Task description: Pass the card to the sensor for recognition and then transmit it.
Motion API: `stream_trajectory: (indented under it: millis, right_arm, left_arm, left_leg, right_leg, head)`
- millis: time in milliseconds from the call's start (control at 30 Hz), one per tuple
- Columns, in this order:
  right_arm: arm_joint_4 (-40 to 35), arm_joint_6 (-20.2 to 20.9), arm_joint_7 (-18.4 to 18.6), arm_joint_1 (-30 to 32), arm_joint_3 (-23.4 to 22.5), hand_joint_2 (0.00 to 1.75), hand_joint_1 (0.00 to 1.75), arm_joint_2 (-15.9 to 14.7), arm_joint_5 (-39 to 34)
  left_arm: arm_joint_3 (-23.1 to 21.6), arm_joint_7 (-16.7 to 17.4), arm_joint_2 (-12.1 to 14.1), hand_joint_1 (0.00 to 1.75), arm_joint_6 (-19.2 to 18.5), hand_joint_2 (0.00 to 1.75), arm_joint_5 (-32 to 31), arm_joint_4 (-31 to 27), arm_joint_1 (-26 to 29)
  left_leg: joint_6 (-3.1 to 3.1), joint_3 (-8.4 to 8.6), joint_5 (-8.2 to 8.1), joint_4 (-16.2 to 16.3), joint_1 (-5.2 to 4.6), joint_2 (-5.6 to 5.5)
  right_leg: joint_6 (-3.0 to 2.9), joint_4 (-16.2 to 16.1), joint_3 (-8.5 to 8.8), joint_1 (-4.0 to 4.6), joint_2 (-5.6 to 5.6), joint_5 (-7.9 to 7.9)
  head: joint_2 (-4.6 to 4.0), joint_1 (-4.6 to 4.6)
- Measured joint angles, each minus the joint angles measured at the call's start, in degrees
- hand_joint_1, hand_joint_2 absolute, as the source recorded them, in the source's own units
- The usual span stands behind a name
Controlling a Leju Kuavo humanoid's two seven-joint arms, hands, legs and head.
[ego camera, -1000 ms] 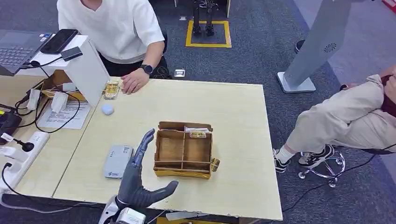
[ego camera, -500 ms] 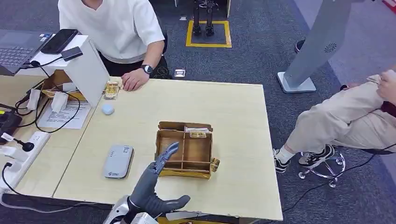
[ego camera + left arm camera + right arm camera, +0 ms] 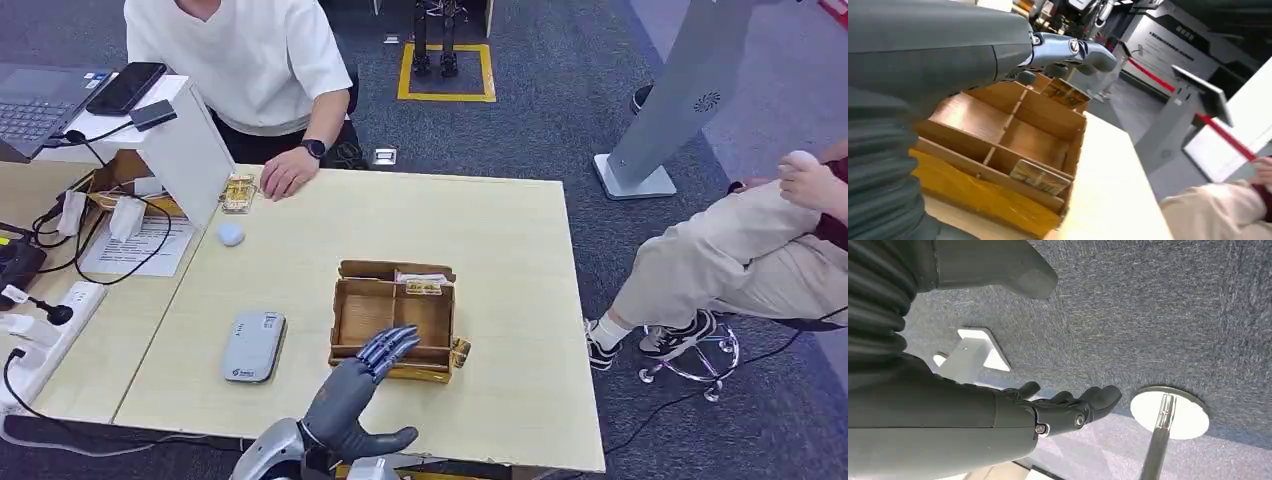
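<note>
Left hand (image 3: 358, 388) (empty) over one box (image 3: 393, 322), two cards (image 3: 423, 287)

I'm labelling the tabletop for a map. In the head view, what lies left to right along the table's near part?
White power strip → grey card sensor → left hand → wooden divided box.

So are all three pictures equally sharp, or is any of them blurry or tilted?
Head view: sharp, evenly lit, with the light wooden table crisp. Left wrist view: tilted, the grey left hand a soft bulk up close, the compartmented wooden box clearer. Right wrist view: turned, with grey carpet in focus.
</note>
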Motion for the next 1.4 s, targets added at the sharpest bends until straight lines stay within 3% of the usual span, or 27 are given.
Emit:
stream_trajectory:
  millis: [100,233,367,800,1400]
  right_arm:
    - [0.0,0.0,0.7,-0.1,0.2,1.75,0.0,0.0,0.2]
    - [0.0,0.0,1.6,-0.3,0.3,1.75,0.0,0.0,0.7]
    - [0.0,0.0,2.3,-0.6,0.5,1.75,0.0,0.1,1.1]
    - [0.0,0.0,2.6,-1.1,1.6,1.75,0.0,0.1,1.4]
    - [0.0,0.0,2.6,-1.3,1.7,1.75,0.0,0.3,1.4]
  left_arm:
    - [-0.2,3.3,-0.6,0.0,2.1,1.75,-4.0,1.6,-1.1]
    - [-0.7,10.4,-2.1,0.0,6.6,1.75,-15.3,4.3,-2.9]
    - [-1.3,13.8,-3.3,0.0,7.8,1.75,-20.2,7.2,-4.3]
    - [-1.7,14.8,-5.1,0.0,9.2,1.75,-21.6,12.4,-5.7]
    - [-2.2,14.8,-5.7,0.0,9.3,1.75,-21.8,14.8,-6.5]
  left_leg:
    - [0.0,0.0,0.0,0.0,0.0,-0.01]
    - [0.0,0.0,0.0,0.0,0.0,-0.01]
    - [0.0,0.0,0.0,0.0,-0.01,-0.01]
    - [0.0,-0.01,0.0,0.0,0.0,0.0]
    - [0.0,-0.01,0.0,0.0,0.0,-0.01]
  right_leg:
    - [0.0,0.0,0.0,0.0,-0.01,0.0]
    - [0.0,0.0,0.01,-0.01,-0.01,0.0]
    - [0.0,0.0,0.01,-0.01,0.0,0.0]
    - [0.0,0.0,-0.01,0.0,0.0,0.0]
    - [0.0,0.0,0.0,0.0,0.0,0.0]
  head:
    - [0.0,0.0]
    - [0.0,0.02]
    - [0.02,0.0]
    - [0.0,0.0]
    - [0.0,0.02]
